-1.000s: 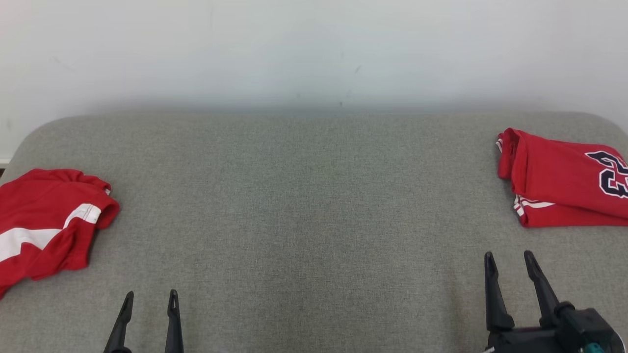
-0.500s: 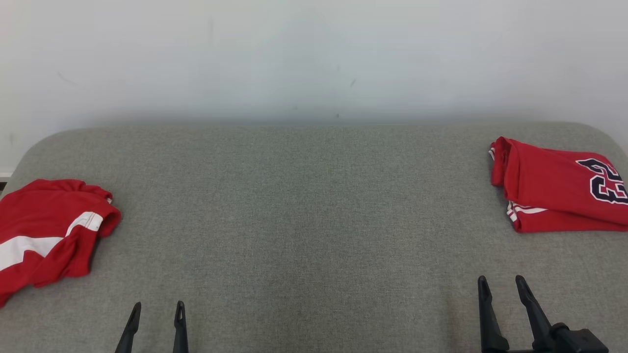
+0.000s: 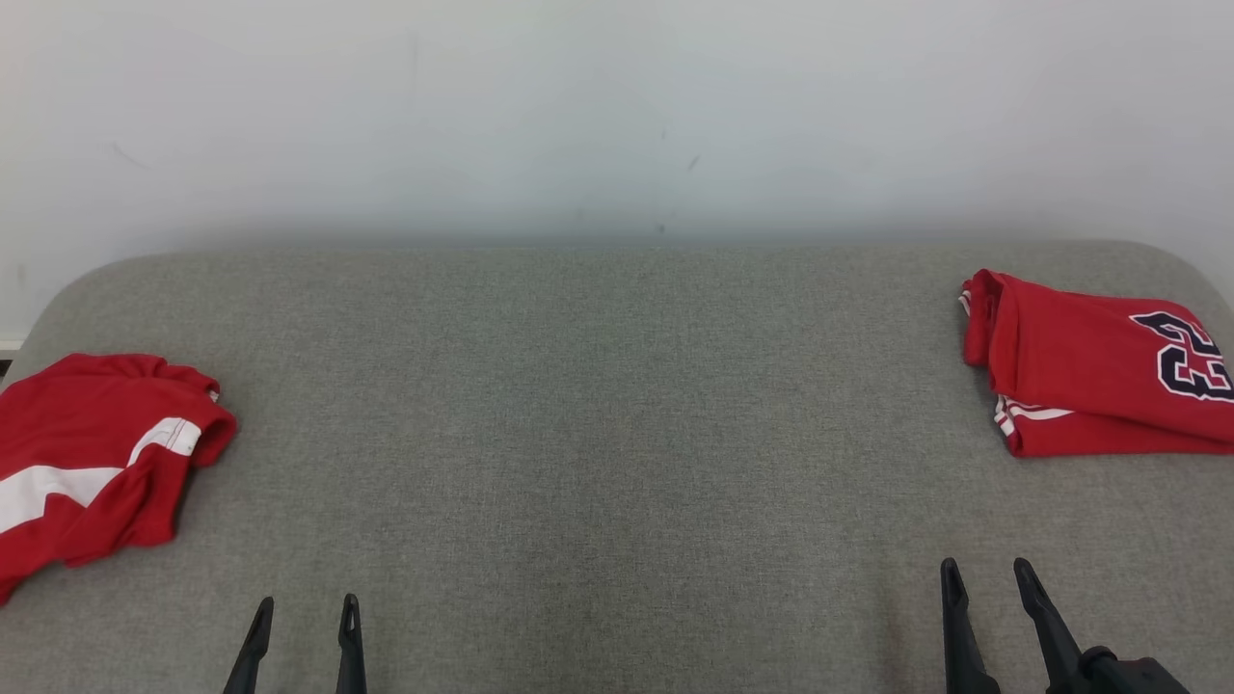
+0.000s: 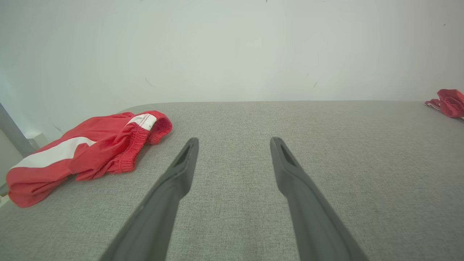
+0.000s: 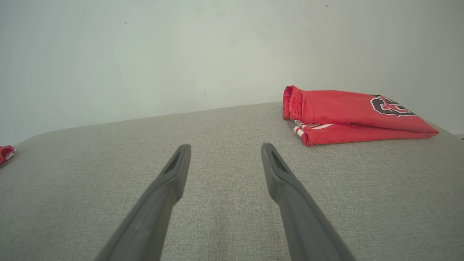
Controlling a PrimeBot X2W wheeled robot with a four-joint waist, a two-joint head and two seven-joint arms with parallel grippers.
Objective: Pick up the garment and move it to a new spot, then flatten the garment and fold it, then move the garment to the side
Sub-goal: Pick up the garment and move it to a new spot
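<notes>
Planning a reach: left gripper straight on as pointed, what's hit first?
Looks free: left gripper points over the grey fabric surface, crumpled red shorts off to its left. Likely the white wall first, depth unclear.

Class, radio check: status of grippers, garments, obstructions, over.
Left gripper open, empty. Right gripper open, empty. Crumpled red shorts left, folded red garment right. Nothing in the way.

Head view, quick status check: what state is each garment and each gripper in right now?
striped garment: crumpled, not folded, lying at the left edge of the grey surface, nothing touching it.
numbered garment: folded, lying flat at the right edge.
left gripper: open, nothing between the fingers.
right gripper: open, nothing between the fingers.
</notes>
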